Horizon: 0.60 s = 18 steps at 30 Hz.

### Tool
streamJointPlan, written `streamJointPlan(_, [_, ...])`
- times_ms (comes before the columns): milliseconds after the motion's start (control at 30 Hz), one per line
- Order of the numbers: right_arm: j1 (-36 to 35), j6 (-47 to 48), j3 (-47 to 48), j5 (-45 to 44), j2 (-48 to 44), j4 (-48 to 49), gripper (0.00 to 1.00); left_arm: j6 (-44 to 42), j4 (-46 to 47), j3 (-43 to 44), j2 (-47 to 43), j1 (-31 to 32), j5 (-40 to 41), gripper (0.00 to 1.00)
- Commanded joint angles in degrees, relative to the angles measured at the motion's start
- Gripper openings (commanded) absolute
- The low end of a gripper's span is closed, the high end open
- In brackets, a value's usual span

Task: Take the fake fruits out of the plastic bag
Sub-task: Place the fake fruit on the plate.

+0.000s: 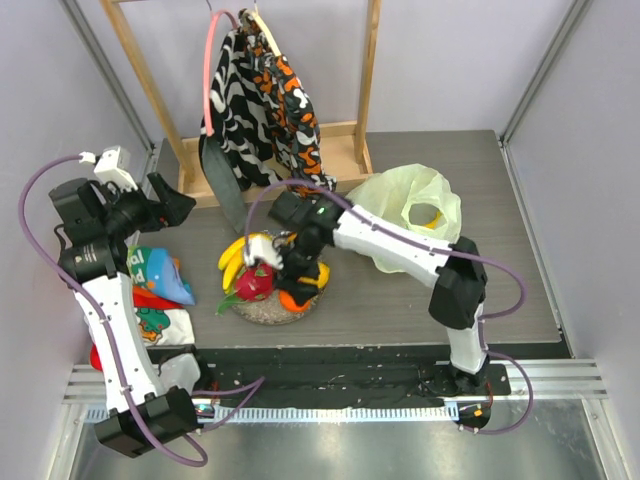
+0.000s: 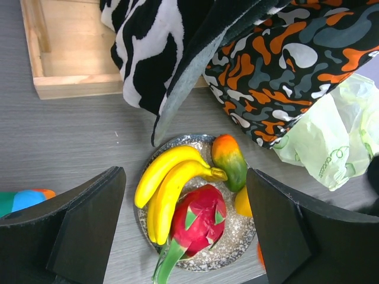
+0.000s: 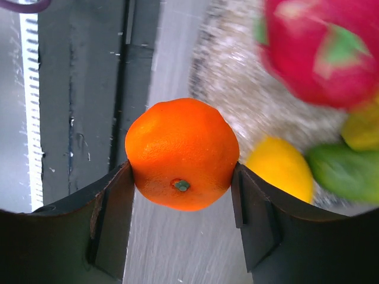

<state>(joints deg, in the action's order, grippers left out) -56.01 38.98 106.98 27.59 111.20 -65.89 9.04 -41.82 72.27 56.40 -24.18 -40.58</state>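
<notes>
Grips the orange (image 3: 182, 154) in the closed right gripper (image 3: 182, 168), at the near rim of the speckled plate (image 2: 234, 234) mid-desk. Leaves banana bunch (image 2: 169, 183), dragon fruit (image 2: 198, 219), mango (image 2: 230, 160) and lemon (image 3: 281, 171) on that plate. Shows the plastic bag (image 1: 395, 205) toward the far right corner, a yellow fruit (image 1: 428, 217) inside. Holds the left gripper (image 2: 185, 174) spread wide, empty, near the left edge.

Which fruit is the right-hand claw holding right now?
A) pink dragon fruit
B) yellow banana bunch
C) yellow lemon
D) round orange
D: the right wrist view shows the round glossy orange fruit clamped on both sides by the right gripper.
</notes>
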Motion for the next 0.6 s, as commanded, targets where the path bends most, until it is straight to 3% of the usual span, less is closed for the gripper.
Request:
streamJointPlan(0, [-7.2, 0.7, -2.2, -6.4, -0.9, 4.1, 0.43, -0.2, 0.4, 1.3, -2.5, -0.4, -0.3, 0.88])
streamJointPlan(400, [-10.4, -5.8, 7.7, -18.1, 11.4, 6.6, 0.43, 0.5, -0.5, -2.7, -9.2, -0.5, -1.4, 0.88])
streamJointPlan(567, [-10.5, -9.4, 7.2, -21.7, 13.4, 8.7, 0.5, -0.3, -3.0, -1.7, -9.9, -0.4, -1.7, 0.88])
